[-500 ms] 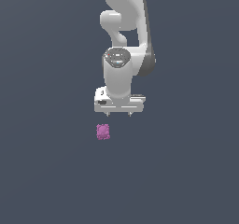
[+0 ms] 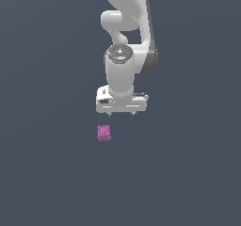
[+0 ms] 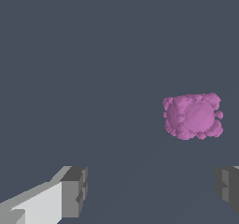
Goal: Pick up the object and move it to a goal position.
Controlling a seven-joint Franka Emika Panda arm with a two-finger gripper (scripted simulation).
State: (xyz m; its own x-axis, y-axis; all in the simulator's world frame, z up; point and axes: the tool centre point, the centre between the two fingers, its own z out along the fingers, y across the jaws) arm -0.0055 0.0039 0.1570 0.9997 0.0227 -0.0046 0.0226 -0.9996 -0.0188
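End effector point(image 2: 121, 113) status: my white two-fingered end effector hangs with jaws spread wide, holding nothing. Small magenta-pink, bumpy, roughly cube-shaped object point(image 2: 104, 133) lies on the flat dark grey counter point(image 2: 188, 173), below my fingertips, apart from them, offset toward the exterior view's left.
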